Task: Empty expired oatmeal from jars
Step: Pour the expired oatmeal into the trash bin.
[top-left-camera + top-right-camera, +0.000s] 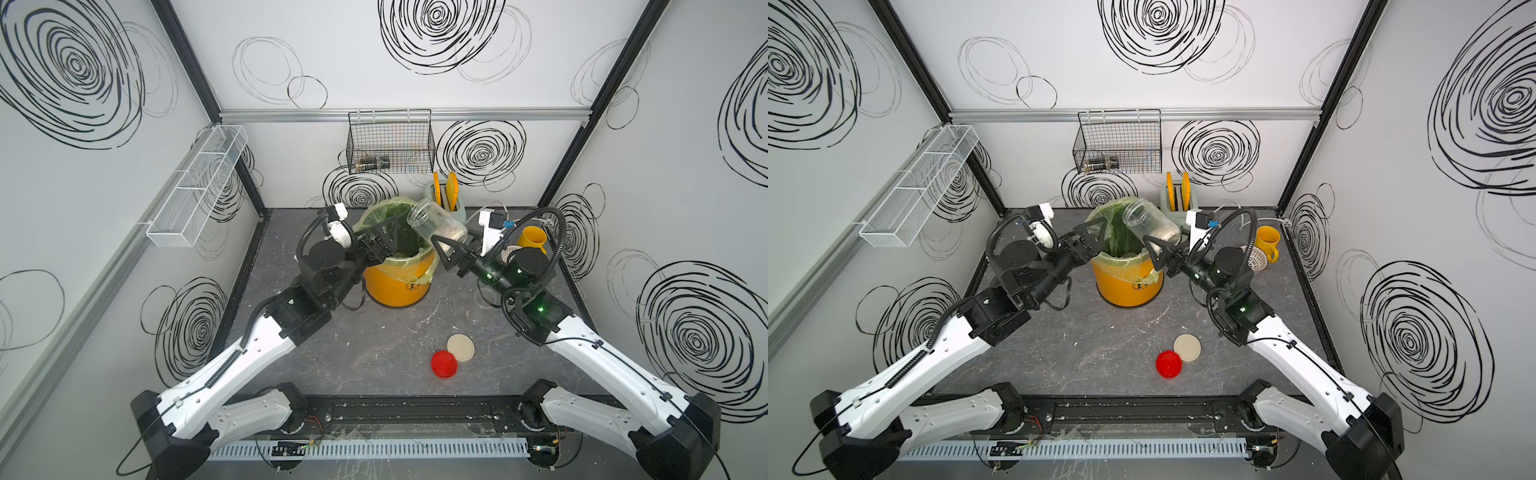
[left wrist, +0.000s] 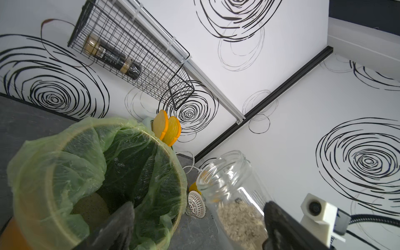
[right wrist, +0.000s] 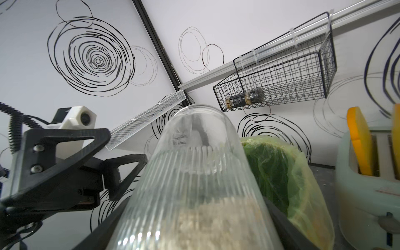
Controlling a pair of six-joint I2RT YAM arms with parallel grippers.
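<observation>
pouring step: the right fingers (image 3: 279, 220) are clamped on the base of a lidless ribbed jar (image 1: 436, 224). in both top views it sits just above frame centre, tilted, its mouth by the right rim of the lined bucket (image 1: 397, 291). the left fingers (image 2: 121, 225) stand wide apart, empty, at the bucket's left rim. next, i judge, the jar must tip much steeper. all four views show the oatmeal (image 3: 205, 225), lying at the jar's base. only the top views show the red lid (image 1: 444, 363) and cream lid (image 1: 460, 347) on the surface, lower centre.
</observation>
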